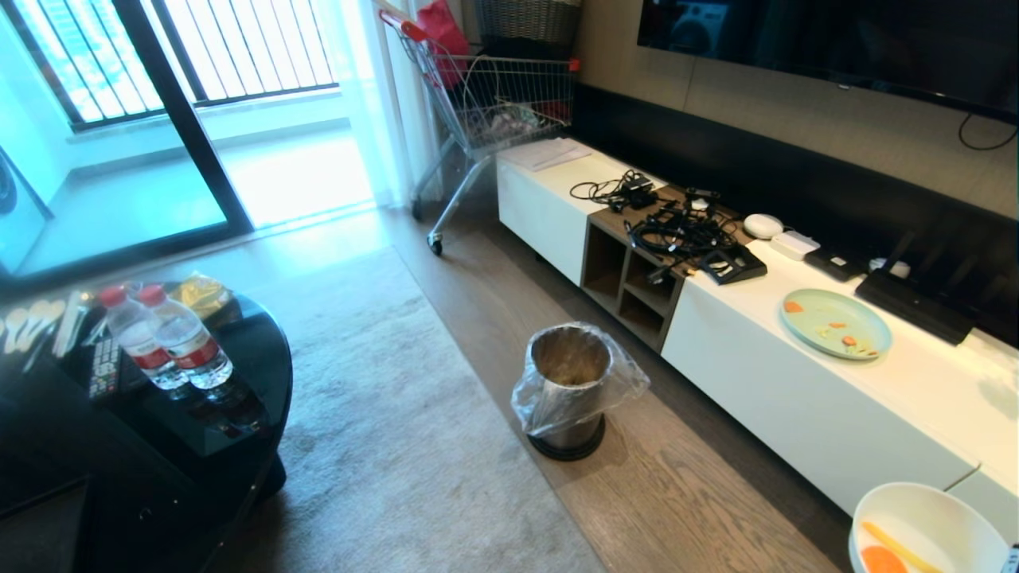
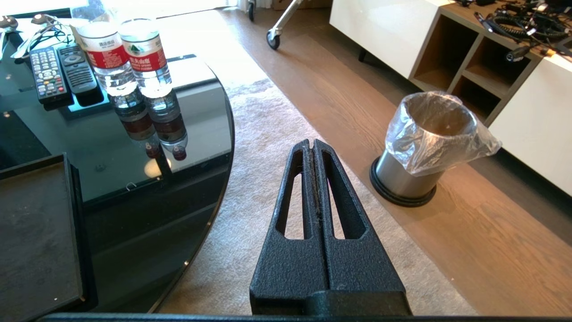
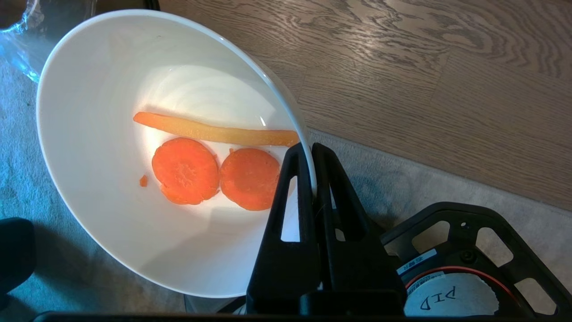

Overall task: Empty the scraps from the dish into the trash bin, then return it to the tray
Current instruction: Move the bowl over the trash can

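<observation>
I have the white bowl (image 3: pixel 111 214) pinched by its rim in my right gripper (image 3: pixel 312 152), jaws closed tight on the thin wall, held over the edge of the rug. Inside, just ahead of the fingertips, sit 2 carrot slices (image 3: pixel 185 171) and 1 yellow-orange strip (image 3: pixel 214 131). I judge this the carry step: the lined metal bin (image 1: pixel 570 382) stands well ahead and to the left of that hand. Next I need to bring the bowl over its mouth and tip. My left gripper (image 2: pixel 313 147) hangs parked, jaws together, empty; the black tray (image 2: pixel 35 232) lies beside it.
</observation>
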Robot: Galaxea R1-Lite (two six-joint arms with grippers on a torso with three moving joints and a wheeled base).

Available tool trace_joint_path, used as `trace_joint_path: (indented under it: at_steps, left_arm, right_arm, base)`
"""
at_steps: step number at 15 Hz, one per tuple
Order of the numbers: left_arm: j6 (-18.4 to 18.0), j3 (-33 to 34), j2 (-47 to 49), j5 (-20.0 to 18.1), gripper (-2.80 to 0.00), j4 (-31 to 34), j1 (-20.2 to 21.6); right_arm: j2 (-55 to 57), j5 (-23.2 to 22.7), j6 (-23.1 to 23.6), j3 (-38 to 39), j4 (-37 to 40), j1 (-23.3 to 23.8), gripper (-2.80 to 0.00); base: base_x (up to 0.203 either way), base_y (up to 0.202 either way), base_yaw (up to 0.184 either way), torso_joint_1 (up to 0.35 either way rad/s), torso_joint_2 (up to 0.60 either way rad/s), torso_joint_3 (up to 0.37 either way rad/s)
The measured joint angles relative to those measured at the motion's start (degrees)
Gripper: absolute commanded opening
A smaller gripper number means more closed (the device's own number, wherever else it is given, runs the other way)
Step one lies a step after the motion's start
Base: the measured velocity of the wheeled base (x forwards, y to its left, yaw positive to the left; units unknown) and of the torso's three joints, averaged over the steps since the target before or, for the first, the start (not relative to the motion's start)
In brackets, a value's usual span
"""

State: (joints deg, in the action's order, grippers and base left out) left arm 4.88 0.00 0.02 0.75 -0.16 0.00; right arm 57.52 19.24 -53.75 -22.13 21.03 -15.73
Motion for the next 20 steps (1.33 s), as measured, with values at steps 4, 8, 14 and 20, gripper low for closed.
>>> trace_joint_path:
  at_steps: [4, 8, 14, 20]
  left_arm:
    - [0.0, 0.0, 0.0, 0.01, -2.8, 0.02, 0.0]
    - [0.0, 0.0, 0.0, 0.0, -2.8, 0.05, 0.0]
    - [0.0, 0.0, 0.0, 0.0, -2.8, 0.03, 0.0]
    - [-0.06, 0.0, 0.0, 0.0, -2.8, 0.06, 0.0]
  right_arm:
    - [0.06, -0.09, -0.03, 0.17, -0.02, 0.0, -2.8]
    - [0.12, -0.17, -0.1, 0.33, -0.22, 0.01, -2.8]
    - [0.43, -0.27, -0.09, 0.41, -0.28, -0.22, -2.8]
    - [0.8, -0.2, -0.09, 0.43, -0.27, -0.59, -2.8]
  base:
    - [0.0, 0.0, 0.0, 0.0, 0.0, 0.0]
    - [0.0, 0.0, 0.0, 0.0, 0.0, 0.0]
    - [0.0, 0.0, 0.0, 0.0, 0.0, 0.0]
    - [0.019, 0.0, 0.0, 0.0, 0.0, 0.0]
